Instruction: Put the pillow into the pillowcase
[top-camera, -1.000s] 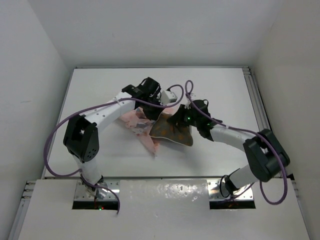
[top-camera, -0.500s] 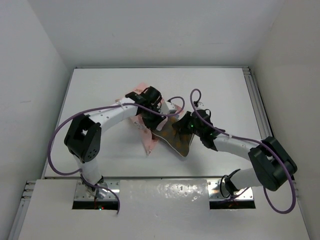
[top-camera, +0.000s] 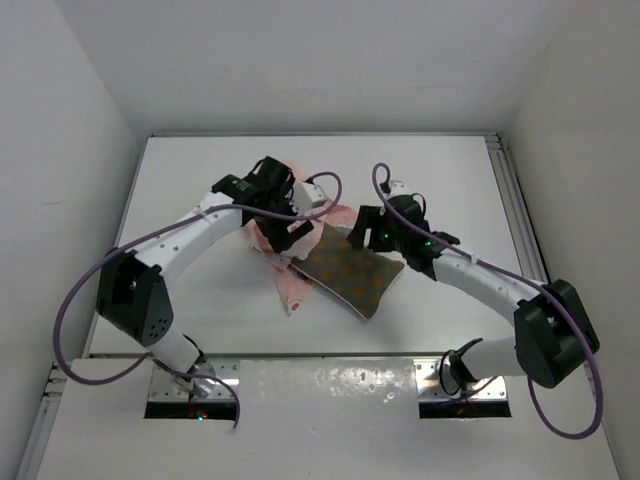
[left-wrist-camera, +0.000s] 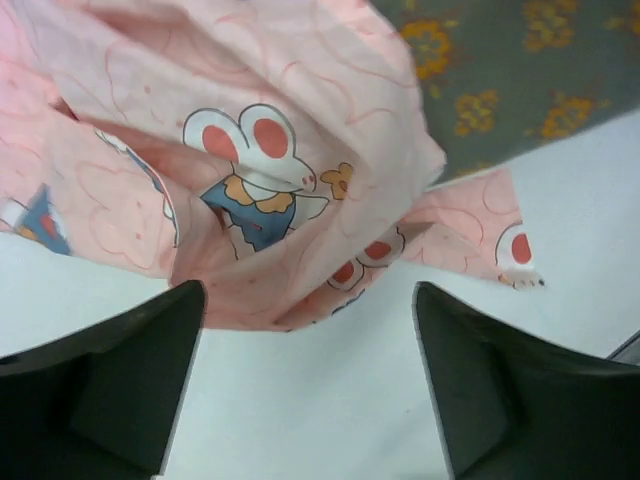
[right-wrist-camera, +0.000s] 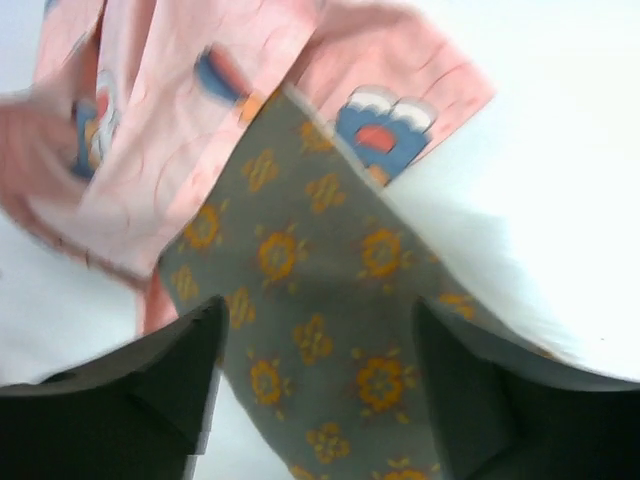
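On the counter (top-camera: 200, 300), a change from a second ago: the pillow (top-camera: 352, 280) no longer tipped up at the right tool (right-wrist-camera: 315, 310), now lying flat and let go, touching the bunched pillowcase (top-camera: 285, 280) beside it. Not inside yet; probably a reset before opening the sleeve's mouth. Left arm (top-camera: 190, 235) swung outward, elbow low; right arm (top-camera: 480, 280) drawn back, stretched long. Left tool (left-wrist-camera: 310, 300) spread wide over pink cloth, gripping nothing; right tool equally wide above the pillow.
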